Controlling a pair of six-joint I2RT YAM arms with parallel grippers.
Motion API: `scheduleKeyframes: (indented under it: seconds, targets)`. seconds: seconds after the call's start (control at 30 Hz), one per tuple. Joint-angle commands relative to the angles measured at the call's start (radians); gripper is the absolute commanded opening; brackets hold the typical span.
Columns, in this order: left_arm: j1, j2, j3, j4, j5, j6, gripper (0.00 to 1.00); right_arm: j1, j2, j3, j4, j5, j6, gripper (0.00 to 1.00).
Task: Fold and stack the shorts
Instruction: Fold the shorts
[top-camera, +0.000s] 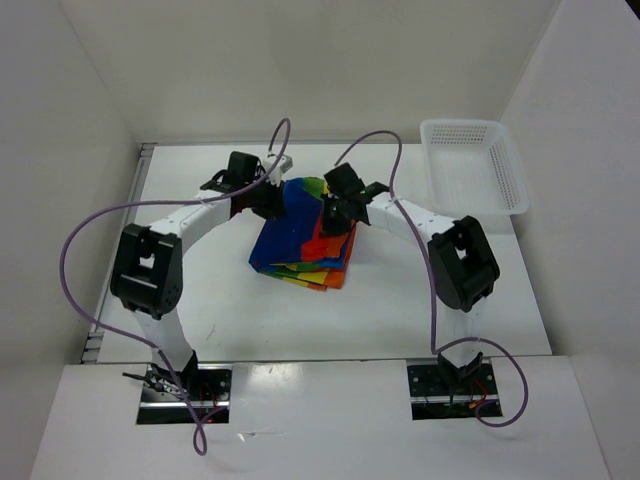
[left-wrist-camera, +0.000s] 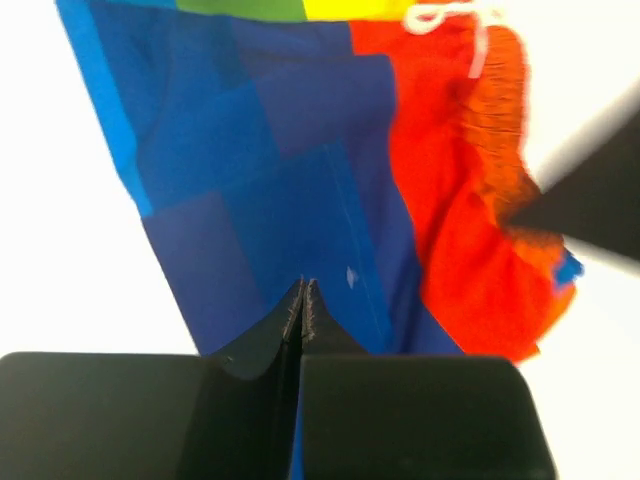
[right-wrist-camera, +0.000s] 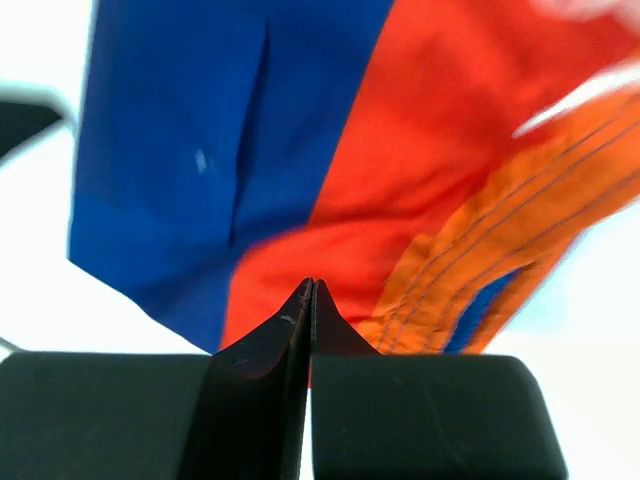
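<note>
L pincer (left-wrist-camera: 303, 290) & R pincer (right-wrist-camera: 310, 285) both clamped on shorts (top-camera: 303, 240), at far edge. Shorts' long axis runs from the pincers twd arm bases over desk (top-camera: 220, 300); waistband (left-wrist-camera: 495, 120) R-pincer side. Basket (top-camera: 475, 165) well right of R pincer.

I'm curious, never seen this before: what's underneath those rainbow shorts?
Only white table shows around the shorts. At their near edge, more striped layers peek out beneath the blue top. Anything directly underneath is covered.
</note>
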Motion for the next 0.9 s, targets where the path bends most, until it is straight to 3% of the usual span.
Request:
scheduleKeyframes:
  seconds: [0.0,0.17,0.4,0.5,0.53,0.6,0.63,0.7,0.77,0.8,0.87]
  targets:
    - [-0.003,0.104,0.019,0.063,0.041,0.004,0.0,0.031,-0.015,-0.143,0.041,-0.031,0.014,0.02]
    - [0.006,0.192,0.028,0.083,0.054,0.004,0.0,0.043,0.018,-0.285,0.131,-0.031,0.036,0.02]
    - [0.015,0.238,-0.004,0.091,0.054,0.004,0.0,0.043,-0.007,-0.225,0.075,0.03,0.027,0.03]
    - [0.024,0.174,-0.024,0.082,0.063,0.004,0.0,0.043,-0.085,-0.152,0.015,0.067,0.016,0.16]
    - [0.024,0.152,-0.024,0.071,0.063,0.004,0.0,0.043,-0.105,-0.107,-0.002,0.094,0.003,0.34]
    - [0.033,0.083,-0.024,0.03,0.063,0.004,0.0,0.033,-0.171,-0.064,-0.039,0.121,-0.01,0.62]
    - [0.034,0.057,-0.024,0.013,0.063,0.004,0.0,0.024,-0.192,-0.031,-0.048,0.13,-0.024,0.83]
    - [0.044,-0.029,-0.038,-0.034,0.063,0.004,0.0,-0.01,-0.27,-0.006,-0.057,0.159,-0.036,0.96]
    - [0.053,-0.129,-0.069,-0.07,0.074,0.004,0.02,-0.044,-0.33,0.004,-0.057,0.214,-0.048,1.0]
    - [0.07,-0.161,-0.069,-0.082,0.074,0.004,0.06,-0.058,-0.391,0.004,-0.057,0.234,-0.062,1.0]
    - [0.093,-0.242,-0.069,-0.104,0.087,0.004,0.47,-0.107,-0.448,-0.007,-0.057,0.289,-0.082,1.0]
